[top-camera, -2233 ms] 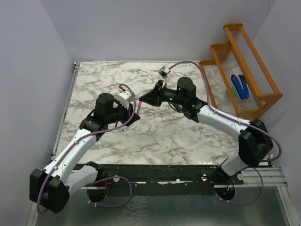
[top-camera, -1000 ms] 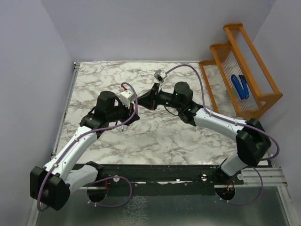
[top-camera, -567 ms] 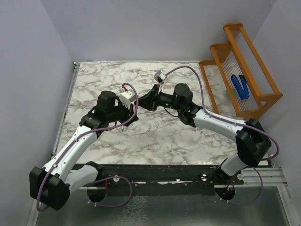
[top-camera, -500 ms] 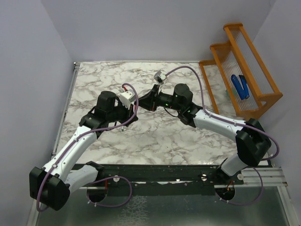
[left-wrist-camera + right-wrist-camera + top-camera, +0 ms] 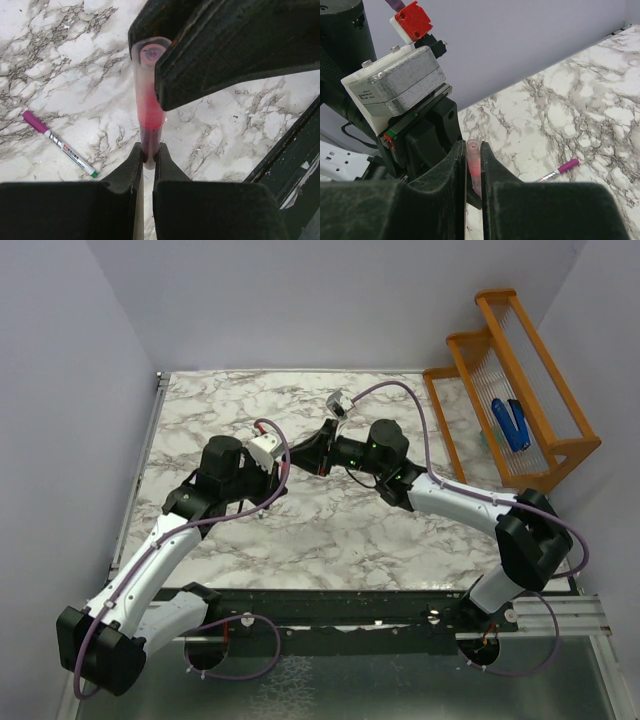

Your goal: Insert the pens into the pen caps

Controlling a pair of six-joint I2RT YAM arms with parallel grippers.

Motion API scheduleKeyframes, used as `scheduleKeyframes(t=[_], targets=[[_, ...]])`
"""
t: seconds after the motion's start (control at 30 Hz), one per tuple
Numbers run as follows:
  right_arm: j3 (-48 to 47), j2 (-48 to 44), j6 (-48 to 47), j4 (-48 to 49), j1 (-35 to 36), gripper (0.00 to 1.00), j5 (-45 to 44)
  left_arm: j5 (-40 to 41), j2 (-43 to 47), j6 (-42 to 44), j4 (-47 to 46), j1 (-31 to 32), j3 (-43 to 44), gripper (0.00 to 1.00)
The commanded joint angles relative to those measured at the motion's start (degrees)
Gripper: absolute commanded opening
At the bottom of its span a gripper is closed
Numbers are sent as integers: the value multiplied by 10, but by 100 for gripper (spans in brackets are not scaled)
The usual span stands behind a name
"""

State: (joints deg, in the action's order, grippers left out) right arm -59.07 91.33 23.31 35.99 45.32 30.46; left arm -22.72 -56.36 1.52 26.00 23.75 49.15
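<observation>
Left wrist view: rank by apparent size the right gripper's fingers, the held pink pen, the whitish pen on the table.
1. right gripper's fingers
2. pink pen
3. whitish pen; it lies farther from the camera, so its true size is unsure.

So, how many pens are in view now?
2. A pink pen is held between the left gripper and the right gripper; a whitish pen with a magenta end lies on the table. More may be hidden from these views.
</observation>
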Motion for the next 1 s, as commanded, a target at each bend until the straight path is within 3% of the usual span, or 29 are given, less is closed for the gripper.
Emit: scheduleKeyframes(t=[0.0, 0.97], targets=[[48, 58, 3, -193, 33, 1, 103, 38, 52, -10, -258, -7, 52, 0], [35, 126, -1, -215, 52, 0, 130, 66, 109, -1, -350, -7, 54, 0]])
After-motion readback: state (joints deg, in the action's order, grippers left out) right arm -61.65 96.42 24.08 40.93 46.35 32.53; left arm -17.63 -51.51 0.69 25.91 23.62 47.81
